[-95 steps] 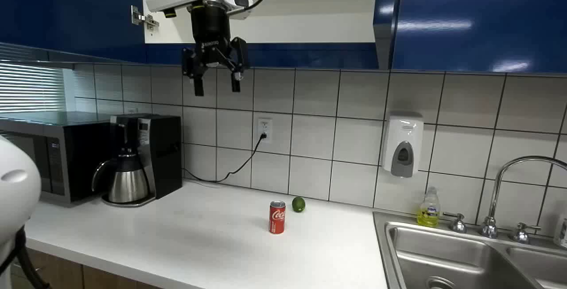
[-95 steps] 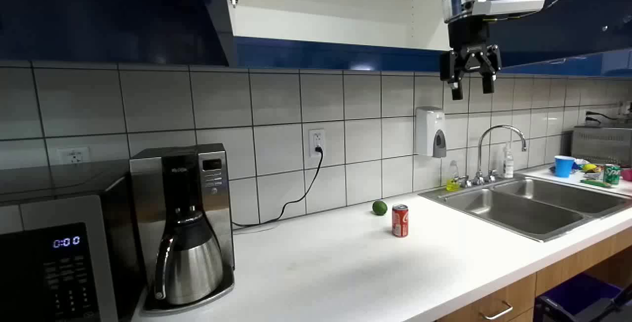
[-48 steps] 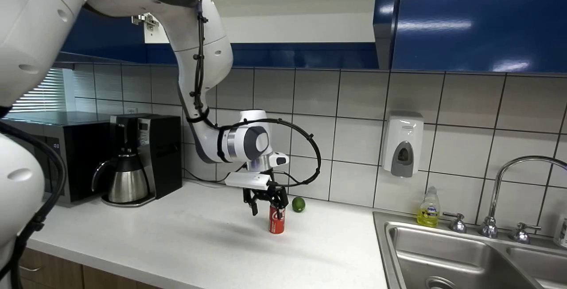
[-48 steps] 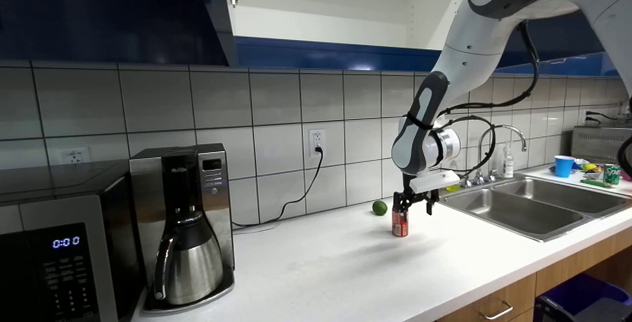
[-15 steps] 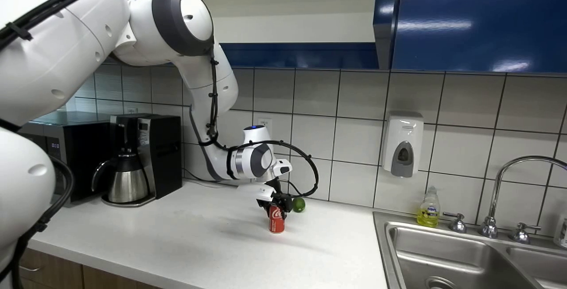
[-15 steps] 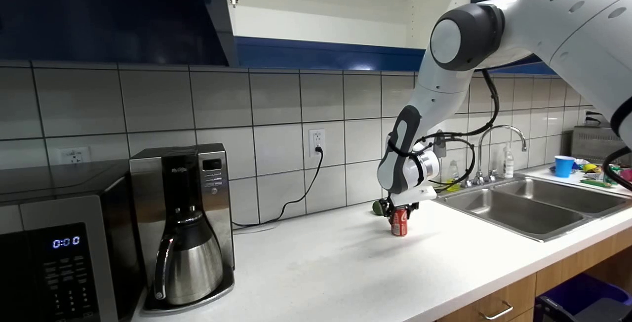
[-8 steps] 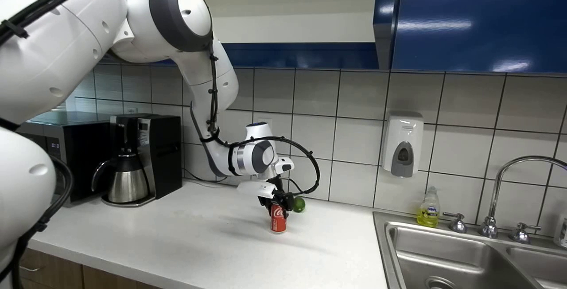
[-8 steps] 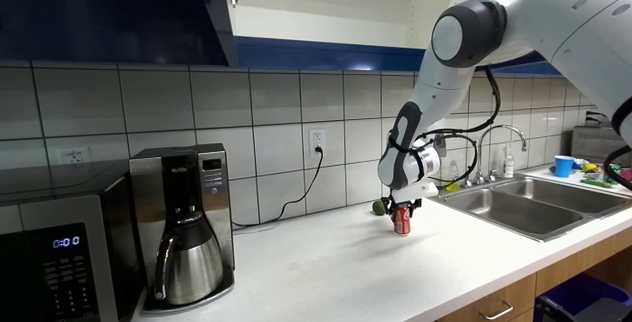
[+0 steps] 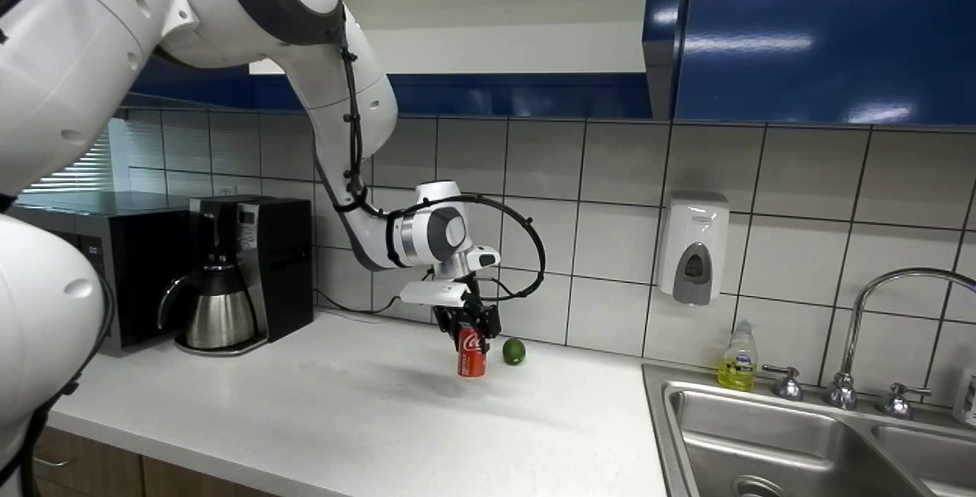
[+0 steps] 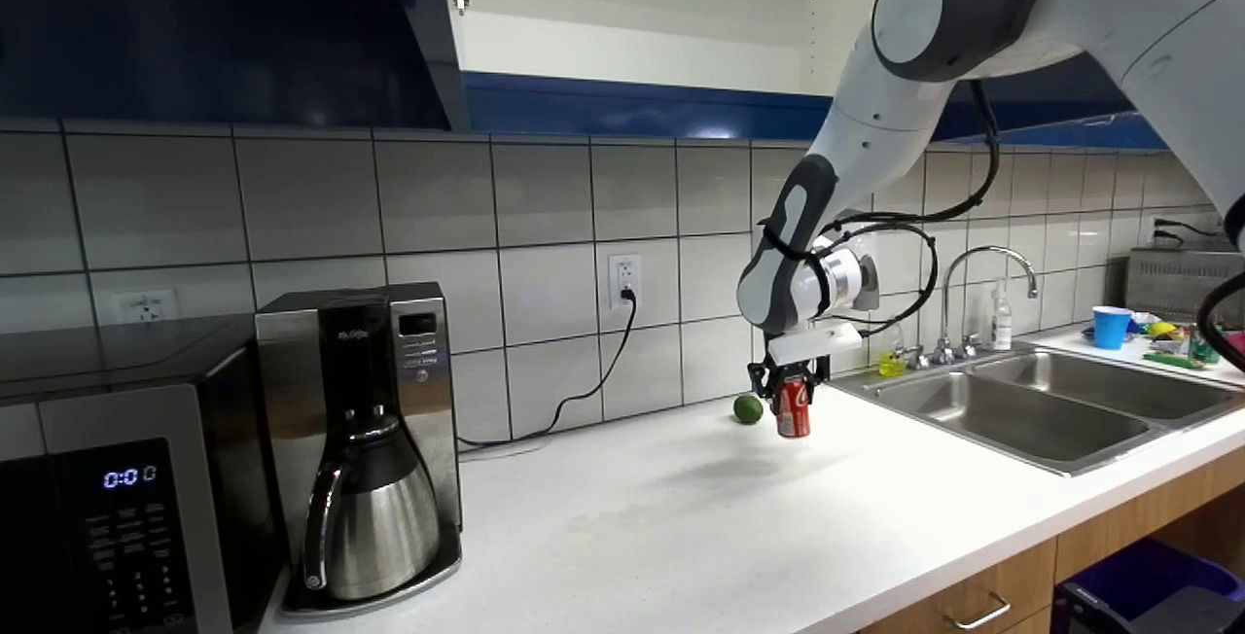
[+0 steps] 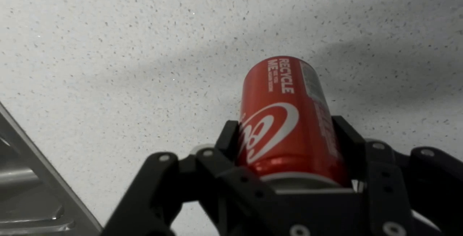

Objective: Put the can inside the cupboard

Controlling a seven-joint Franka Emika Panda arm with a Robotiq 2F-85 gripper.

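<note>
My gripper (image 11: 285,131) is shut on the red can (image 11: 285,95); a dark finger presses each side of its upper part in the wrist view. The can stands upright in the grip, with its silvery top close beneath the palm. In an exterior view the can (image 10: 794,412) hangs a little above the white counter. The other outside camera also has the can (image 9: 471,361) under the gripper (image 9: 471,344). Above the tiles, the cupboard (image 10: 661,107) stands open with its pale interior in sight in both exterior views; the arm covers part of the cupboard (image 9: 526,93).
A green fruit (image 9: 514,351) lies close behind the can. The coffee maker (image 10: 355,449) and microwave (image 10: 126,478) are at one end, the steel sink (image 9: 762,436) at the other. A soap dispenser (image 9: 694,249) hangs on the wall. Blue fronts (image 9: 823,32) flank the cupboard opening.
Over the last half second the arm has risen and the can has come up off the counter with it, slightly nearer the wall. The grip around the can looks the same.
</note>
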